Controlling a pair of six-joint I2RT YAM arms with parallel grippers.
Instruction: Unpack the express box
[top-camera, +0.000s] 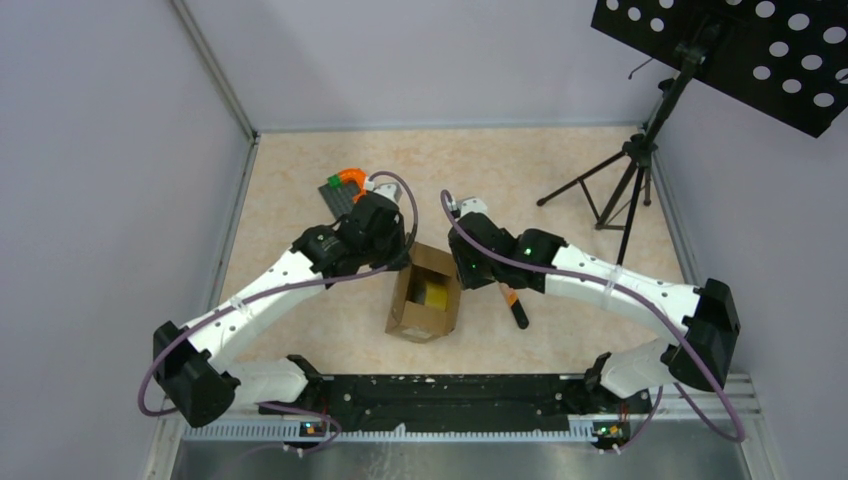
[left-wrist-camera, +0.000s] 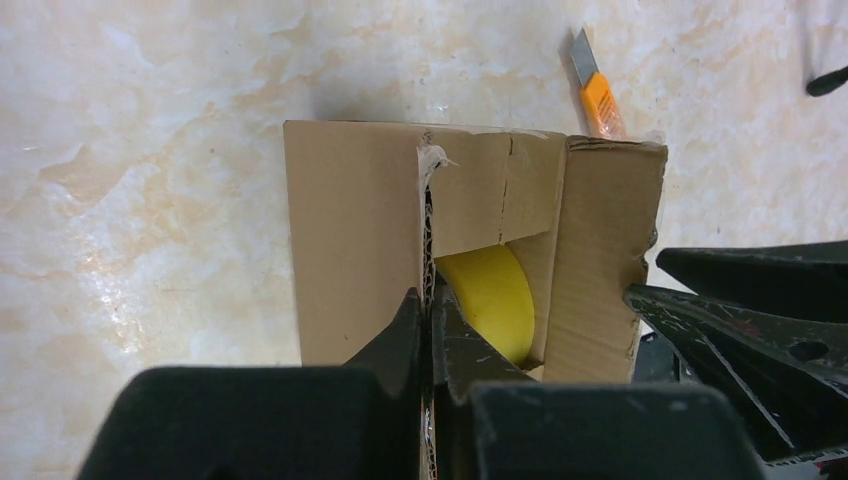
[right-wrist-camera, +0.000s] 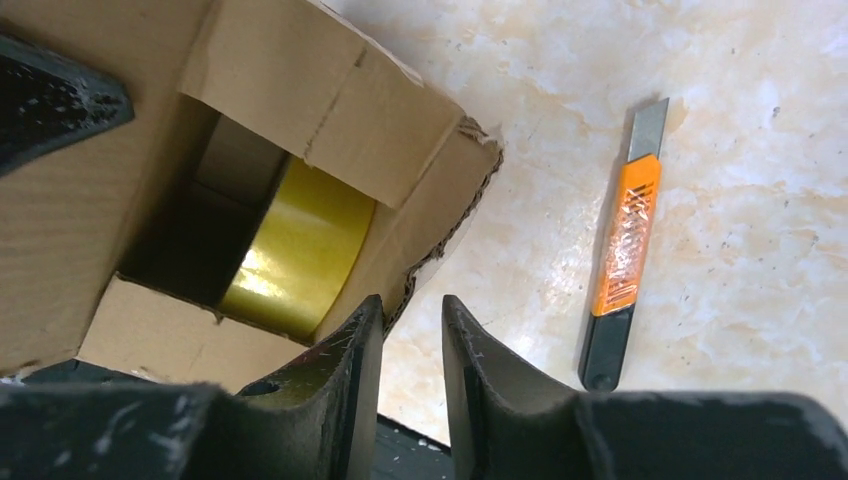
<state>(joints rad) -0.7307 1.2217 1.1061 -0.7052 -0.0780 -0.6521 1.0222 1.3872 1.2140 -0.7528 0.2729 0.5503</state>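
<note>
The express box (top-camera: 425, 292), a small brown carton, lies in the middle of the table with its flaps folded out. A yellowish tape roll (right-wrist-camera: 300, 250) sits inside it. My left gripper (left-wrist-camera: 428, 300) is shut on the box's left wall (left-wrist-camera: 355, 240), and the corrugated edge runs between its fingers. My right gripper (right-wrist-camera: 412, 305) hangs at the box's right flap (right-wrist-camera: 440, 210) with its jaws a narrow gap apart. The flap's torn edge meets the inner face of the left finger (right-wrist-camera: 350, 350), and bare table shows through the gap.
An orange and black utility knife (right-wrist-camera: 625, 250) lies on the table just right of the box. A dark board with orange and green parts (top-camera: 345, 185) lies behind the left gripper. A tripod stand (top-camera: 640, 160) with a perforated black panel (top-camera: 740, 50) stands at the back right. Walls close in both sides.
</note>
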